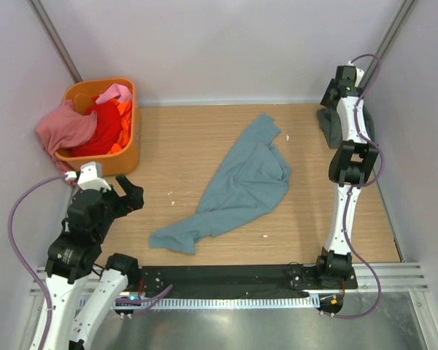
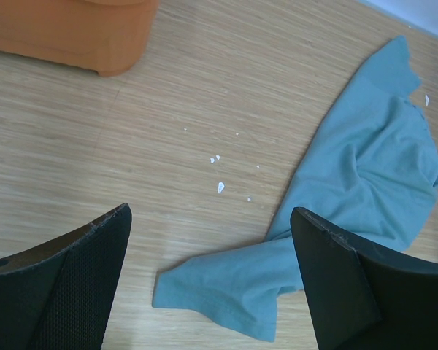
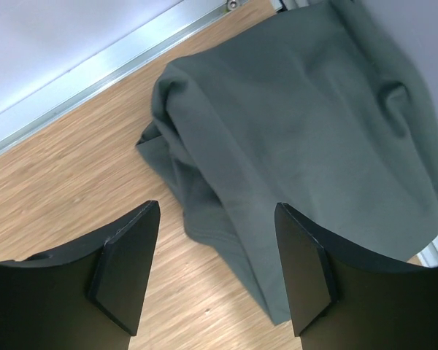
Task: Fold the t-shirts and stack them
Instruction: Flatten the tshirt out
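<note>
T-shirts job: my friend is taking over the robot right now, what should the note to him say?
Left gripper: open, empty, above the table near the crumpled blue-teal shirt.
Right gripper: open, empty, over the dark grey-green shirt, bunched in the far right corner.
Pink shirt, red shirt and orange shirt: heaped in the orange basket.
Done: no stack in sight.
Left: fold every shirt, then stack.
</note>
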Robot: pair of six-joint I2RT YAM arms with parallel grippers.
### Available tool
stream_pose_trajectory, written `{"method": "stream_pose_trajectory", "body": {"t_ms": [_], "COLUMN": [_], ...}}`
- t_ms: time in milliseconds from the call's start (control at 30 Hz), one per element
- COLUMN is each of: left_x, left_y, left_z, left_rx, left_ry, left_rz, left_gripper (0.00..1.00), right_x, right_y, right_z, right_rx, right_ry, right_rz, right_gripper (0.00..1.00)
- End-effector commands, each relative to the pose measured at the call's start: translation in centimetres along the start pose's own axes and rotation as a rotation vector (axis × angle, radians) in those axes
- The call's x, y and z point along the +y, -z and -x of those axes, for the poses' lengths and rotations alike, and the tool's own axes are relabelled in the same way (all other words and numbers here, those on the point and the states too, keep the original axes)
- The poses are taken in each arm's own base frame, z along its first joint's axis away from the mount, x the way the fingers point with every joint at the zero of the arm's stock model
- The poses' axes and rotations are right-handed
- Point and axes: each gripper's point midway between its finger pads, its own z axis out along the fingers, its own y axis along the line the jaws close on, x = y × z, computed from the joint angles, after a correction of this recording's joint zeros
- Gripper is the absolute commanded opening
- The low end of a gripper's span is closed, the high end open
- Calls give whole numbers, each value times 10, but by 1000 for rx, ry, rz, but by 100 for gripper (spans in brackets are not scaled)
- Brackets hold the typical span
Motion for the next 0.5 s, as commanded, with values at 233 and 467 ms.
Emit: {"method": "stream_pose_trajectory", "body": {"t_ms": [233, 467], "left_x": [-2, 0], "left_y": [-2, -3], "left_z": [9, 9], "left_rx": [-36, -36], "left_ry": [0, 2], "left_rz": [-6, 4], "left_gripper": [90, 89], "right_x": [-5, -6], "right_y": [-29, -46], "right_z": [12, -3], "right_rx": [-84, -65], "right_ry": [-2, 6], "right_rz": [-28, -33], "right_gripper": [65, 49]}}
